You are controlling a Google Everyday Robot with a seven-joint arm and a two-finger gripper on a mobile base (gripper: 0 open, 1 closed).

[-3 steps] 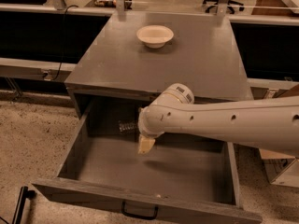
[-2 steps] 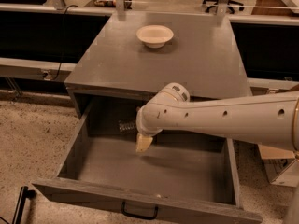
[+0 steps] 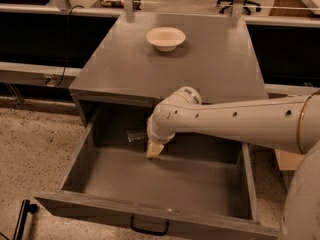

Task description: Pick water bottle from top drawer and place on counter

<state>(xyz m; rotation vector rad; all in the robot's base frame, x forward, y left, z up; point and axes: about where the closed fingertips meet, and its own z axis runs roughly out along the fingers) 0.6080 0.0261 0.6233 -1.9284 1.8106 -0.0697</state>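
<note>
Water bottle (image 3: 135,135), a small clear ribbed plastic item, was found lying on its side at the back of the top drawer, left of centre and just below the front edge of the cabinet top. Its cap and label could not be made out.

At far left, a speckled beige floor (image 3: 35,144) ran beside the cabinet. A black upright post (image 3: 21,223) stood near the drawer's front left corner. The wide, deep grey wooden top drawer (image 3: 170,184) stood pulled out, with a black metal handle (image 3: 149,229) on its front panel.

The end effector (image 3: 154,149), seen only as a pale tan tip beneath the white wrist, was lowered into the rear of the drawer, just right of the bottle. Whether it touched the bottle, and whether it was open or closed, could not be told.

Above, the flat matte grey tabletop (image 3: 115,69) of the cabinet carried a shallow round cream-coloured bowl (image 3: 165,37) near its back edge. The white tubular robot arm (image 3: 235,121), marked with small dark holes, reached in from the right across the drawer's right side.
</note>
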